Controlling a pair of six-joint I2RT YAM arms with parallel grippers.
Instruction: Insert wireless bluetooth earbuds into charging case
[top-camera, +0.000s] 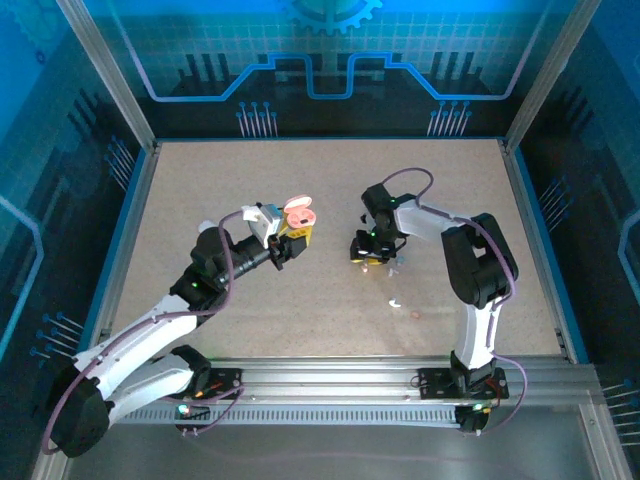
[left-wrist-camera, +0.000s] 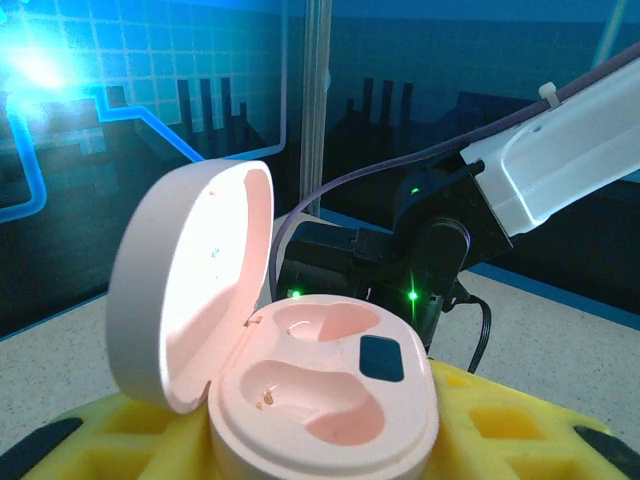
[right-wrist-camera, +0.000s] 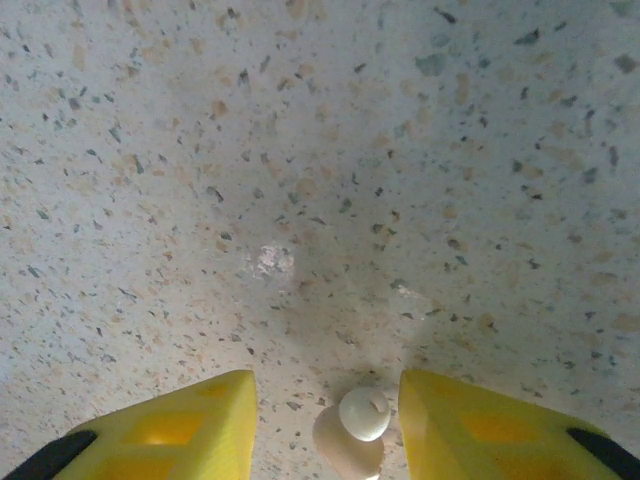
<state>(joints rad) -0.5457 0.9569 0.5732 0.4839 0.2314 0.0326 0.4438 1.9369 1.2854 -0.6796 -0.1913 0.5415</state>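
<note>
**Earbud** (right-wrist-camera: 363, 413): a small, whitish, egg-shaped piece with a glossy surface. It lies on the speckled desk (right-wrist-camera: 320, 150) between the fingers of the right tool (right-wrist-camera: 328, 425). The yellow fingers (right-wrist-camera: 190, 425) stand apart, one at 9 o'clock and one at 3 o'clock of the piece. Neither touches it.

A pinkish rounded part adjoins the piece at 7 o'clock. The frame edge cuts this part off, so I cannot tell whether it belongs to the same piece.

**Charging case** (left-wrist-camera: 330, 400): pink and rounded, clamped in the left tool (top-camera: 296, 237). It is held above the desk at 11 o'clock from desk centre. The lid (left-wrist-camera: 190, 280) stands hinged open, and both sockets (left-wrist-camera: 325, 322) show bare pink.

Two small pieces (top-camera: 396, 303) lie at 5 o'clock from the right tool, too small to identify.
</note>
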